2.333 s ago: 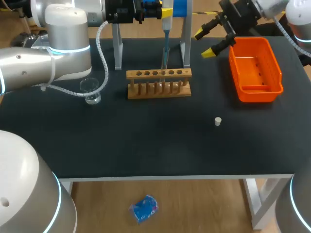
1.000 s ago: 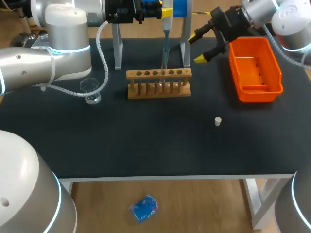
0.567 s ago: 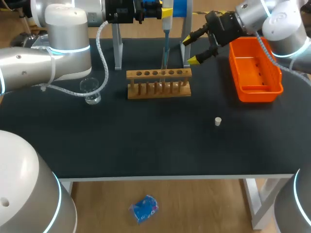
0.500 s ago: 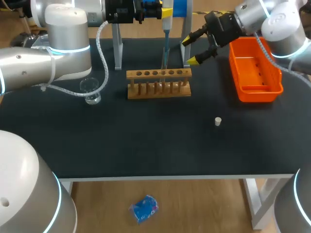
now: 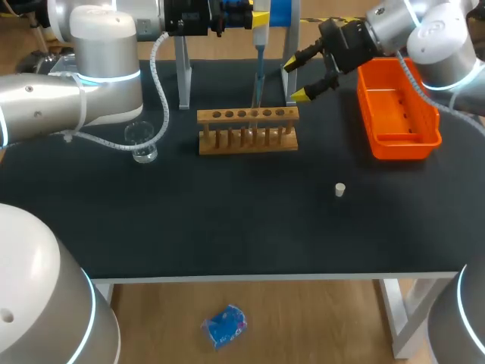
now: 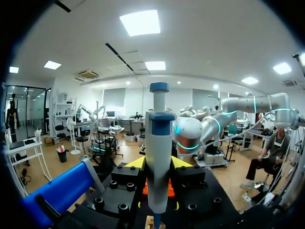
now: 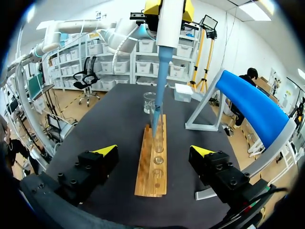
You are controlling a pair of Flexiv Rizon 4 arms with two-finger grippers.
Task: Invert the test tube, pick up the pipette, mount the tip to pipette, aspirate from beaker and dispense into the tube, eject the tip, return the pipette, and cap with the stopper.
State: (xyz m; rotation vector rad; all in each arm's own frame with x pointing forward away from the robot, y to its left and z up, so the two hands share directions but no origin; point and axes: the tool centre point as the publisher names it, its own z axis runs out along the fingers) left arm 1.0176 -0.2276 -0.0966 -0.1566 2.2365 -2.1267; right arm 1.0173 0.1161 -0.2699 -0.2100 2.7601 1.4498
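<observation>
Left claw (image 6: 157, 164) clamps pipette (image 6: 158, 138) above rack (image 5: 248, 116).

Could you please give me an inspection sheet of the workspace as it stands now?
Surface: black table, no spills seen.
Job's things: wooden test tube rack at the centre, with a clear test tube standing in it; white pipette above the rack, its blue tip reaching into the tube; clear glass beaker left of the rack; small white stopper lying alone nearer the front; orange plastic bin at the right; blue-topped grey pipette stand behind the rack.
Clutter: nothing seen.
Grippers: left gripper, jaws shut on the pipette; right gripper, jaws open and empty, off the rack's right end.
Cables: white coiled hose along the left arm, near the beaker.
Surroundings: nothing seen reaching over the table.
</observation>
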